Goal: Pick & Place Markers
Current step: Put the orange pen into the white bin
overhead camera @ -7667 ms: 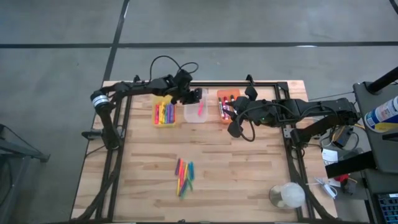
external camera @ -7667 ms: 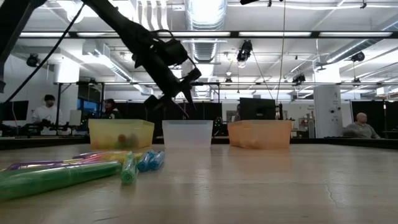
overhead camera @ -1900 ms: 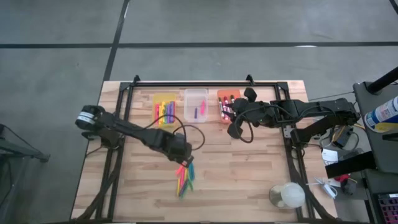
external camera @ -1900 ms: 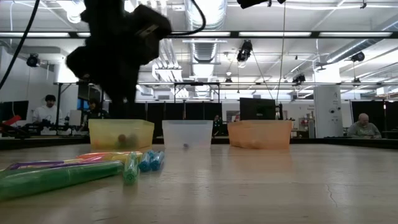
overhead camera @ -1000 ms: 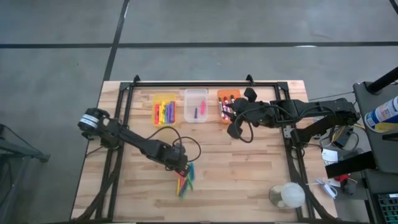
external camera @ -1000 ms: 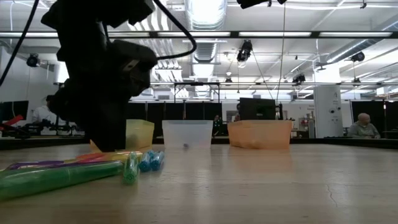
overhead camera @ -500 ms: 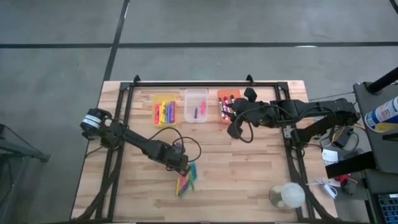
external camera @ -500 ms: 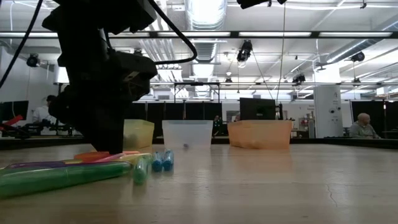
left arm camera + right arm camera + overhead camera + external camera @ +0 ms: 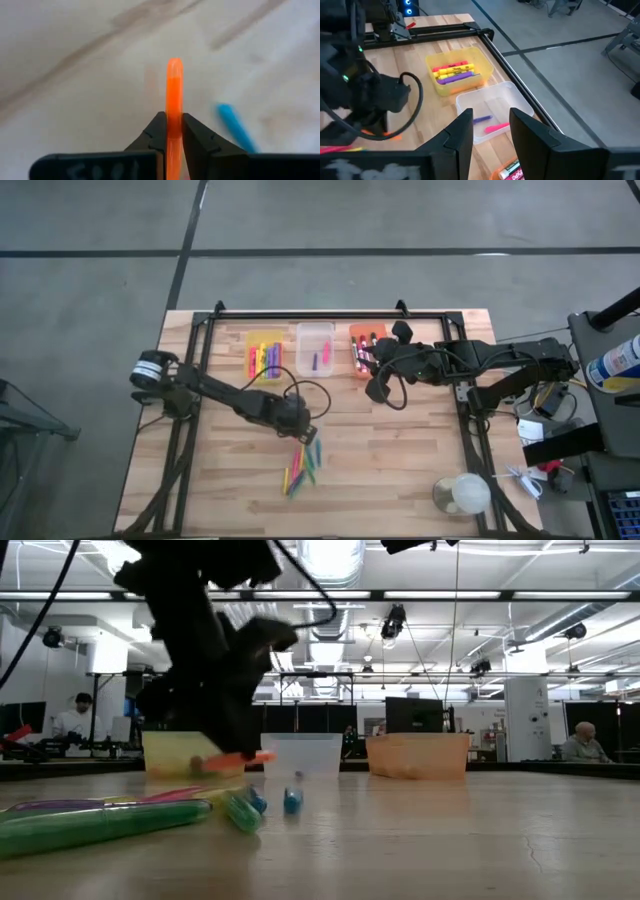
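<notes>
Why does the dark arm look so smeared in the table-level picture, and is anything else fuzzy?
Low view: the left arm is smeared, likely motion blur, and the nearest markers are soft, out of focus. Left wrist view: the orange marker between the left gripper fingers is fairly crisp; the blue marker and wood beyond are blurred.

A lab — ceiling ducts (image 9: 330, 565), monitors (image 9: 415, 715), seated people (image 9: 75, 718).

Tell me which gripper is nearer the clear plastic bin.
The right. The right gripper hovers open just beside the clear plastic bin, over the orange bin. The left gripper is farther down the table, shut on an orange marker.
</notes>
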Tool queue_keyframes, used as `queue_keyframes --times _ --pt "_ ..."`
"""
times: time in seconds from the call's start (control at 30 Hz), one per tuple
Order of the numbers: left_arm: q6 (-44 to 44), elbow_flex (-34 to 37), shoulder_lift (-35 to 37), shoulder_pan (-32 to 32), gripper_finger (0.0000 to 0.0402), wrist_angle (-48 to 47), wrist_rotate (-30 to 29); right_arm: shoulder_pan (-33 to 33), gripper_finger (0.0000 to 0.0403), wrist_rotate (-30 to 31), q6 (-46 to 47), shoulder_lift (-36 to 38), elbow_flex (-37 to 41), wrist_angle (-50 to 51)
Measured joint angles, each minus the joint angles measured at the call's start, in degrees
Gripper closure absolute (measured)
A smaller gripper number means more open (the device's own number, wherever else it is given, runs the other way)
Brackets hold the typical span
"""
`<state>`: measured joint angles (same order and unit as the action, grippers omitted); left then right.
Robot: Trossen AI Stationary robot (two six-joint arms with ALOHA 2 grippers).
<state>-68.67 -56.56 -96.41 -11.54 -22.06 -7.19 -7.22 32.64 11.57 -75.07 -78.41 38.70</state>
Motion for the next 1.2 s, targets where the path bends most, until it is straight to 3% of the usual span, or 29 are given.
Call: queue_keyframes --times 0.23,0.7,0.87,1.2 --pt "5.0 -5.0 1.6 6.8 0.0365 -0.4 0.6 0.0 0.0282 0.0 0.0 0.0 0.0 0.0" --pt "20.2 -17.3 2.6 28.2 0.0363 -4.4 4.1 0.0 0.0282 0.0 1.6 0.0 0.0 0.0" --pt "21.6 -17.0 2.5 34.4 0.0363 -5.1 6.1 0.0 0.0282 0.0 1.6 0.0 0.0 0.0" --pt "19.4 -13.4 2.1 40.0 0.0361 -6.1 8.3 0.0 0.0282 0.0 0.5 0.0 0.0 -0.1"
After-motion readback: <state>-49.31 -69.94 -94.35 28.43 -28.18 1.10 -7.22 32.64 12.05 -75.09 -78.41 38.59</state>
